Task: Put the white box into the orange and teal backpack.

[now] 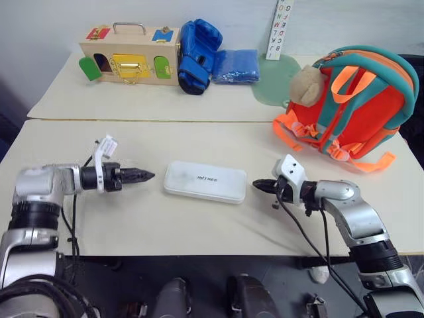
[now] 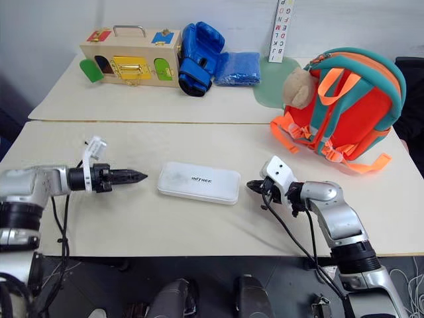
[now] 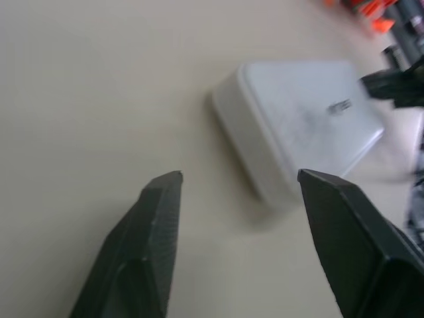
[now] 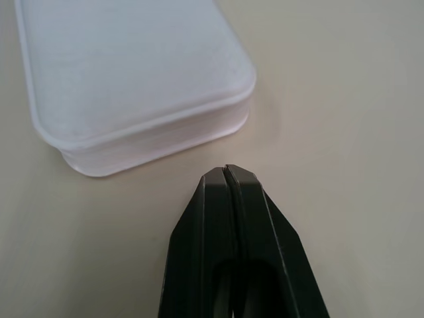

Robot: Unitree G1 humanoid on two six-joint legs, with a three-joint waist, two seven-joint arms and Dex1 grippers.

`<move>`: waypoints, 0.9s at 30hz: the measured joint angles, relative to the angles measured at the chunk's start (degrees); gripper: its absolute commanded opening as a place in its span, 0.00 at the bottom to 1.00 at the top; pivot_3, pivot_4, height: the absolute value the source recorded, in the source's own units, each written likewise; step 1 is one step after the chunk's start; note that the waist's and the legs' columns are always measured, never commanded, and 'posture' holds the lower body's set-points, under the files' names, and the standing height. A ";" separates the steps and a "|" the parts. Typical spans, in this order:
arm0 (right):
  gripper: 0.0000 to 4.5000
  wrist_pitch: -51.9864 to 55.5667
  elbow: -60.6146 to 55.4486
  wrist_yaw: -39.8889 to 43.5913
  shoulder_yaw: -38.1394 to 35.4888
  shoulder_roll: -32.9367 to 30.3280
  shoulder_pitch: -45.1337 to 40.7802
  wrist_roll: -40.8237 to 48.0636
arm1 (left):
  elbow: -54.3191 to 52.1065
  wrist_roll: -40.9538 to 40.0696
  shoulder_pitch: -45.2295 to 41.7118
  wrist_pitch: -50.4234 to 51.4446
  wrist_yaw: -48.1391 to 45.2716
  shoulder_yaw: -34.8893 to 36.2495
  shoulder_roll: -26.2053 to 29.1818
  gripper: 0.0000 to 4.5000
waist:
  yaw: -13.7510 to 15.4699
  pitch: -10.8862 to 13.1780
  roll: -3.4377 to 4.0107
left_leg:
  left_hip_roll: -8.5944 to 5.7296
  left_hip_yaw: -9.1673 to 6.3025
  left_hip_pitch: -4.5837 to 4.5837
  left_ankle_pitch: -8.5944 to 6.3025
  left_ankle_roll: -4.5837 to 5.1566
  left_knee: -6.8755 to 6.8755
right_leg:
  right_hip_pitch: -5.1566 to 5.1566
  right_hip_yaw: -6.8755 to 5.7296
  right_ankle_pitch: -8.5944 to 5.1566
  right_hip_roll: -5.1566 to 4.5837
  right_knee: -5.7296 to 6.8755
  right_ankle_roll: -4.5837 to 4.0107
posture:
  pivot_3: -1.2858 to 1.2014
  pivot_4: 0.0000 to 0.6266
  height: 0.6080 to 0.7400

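The white box (image 1: 205,181) lies flat on the near table (image 1: 132,225), small dark lettering up, held by neither gripper. At its nine o'clock the left gripper (image 1: 147,176) points at its short end with a gap between, fingers (image 3: 156,218) spread apart in the wrist view. At its three o'clock the right gripper (image 1: 257,185) sits just beside the other short end, fingers pressed tight together on nothing (tips apart from the box's corner). Toward two o'clock, well apart, the orange and teal backpack (image 1: 358,106) stands upright with its teddy bear (image 1: 305,85). At eleven o'clock, on the far table, a wooden latch box (image 1: 130,61) and a blue boxing glove (image 1: 197,55).
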 measured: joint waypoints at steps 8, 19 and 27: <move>0.00 -4.13 0.86 0.24 0.43 -1.00 1.44 -1.70 | 7.29 1.00 -5.84 7.40 -4.25 -8.43 -3.72 1.00 | -0.08 0.03 -0.04 | 0.02 0.06 -0.01 0.08 -0.15 0.07 | -0.06 0.07 0.00 0.05 0.07 0.01 | 0.52 0.24 1.00; 0.00 -6.47 1.41 -1.44 1.70 0.73 1.39 -3.38 | 17.27 6.30 -14.89 3.07 -6.04 -12.99 -13.48 1.00 | 1.12 0.02 -0.04 | -0.01 -0.06 -0.08 -0.07 0.07 0.63 | 0.12 0.01 0.02 -0.05 0.17 0.04 | 0.52 0.24 1.00; 0.00 -7.75 1.91 -1.82 2.33 1.11 1.32 -3.78 | 16.99 6.17 -15.29 5.12 -9.69 -14.65 -16.63 0.86 | 0.97 0.02 -0.04 | 0.02 -0.07 -0.41 -0.07 0.06 0.70 | -0.19 0.01 0.03 0.01 0.18 0.07 | 0.52 0.24 1.00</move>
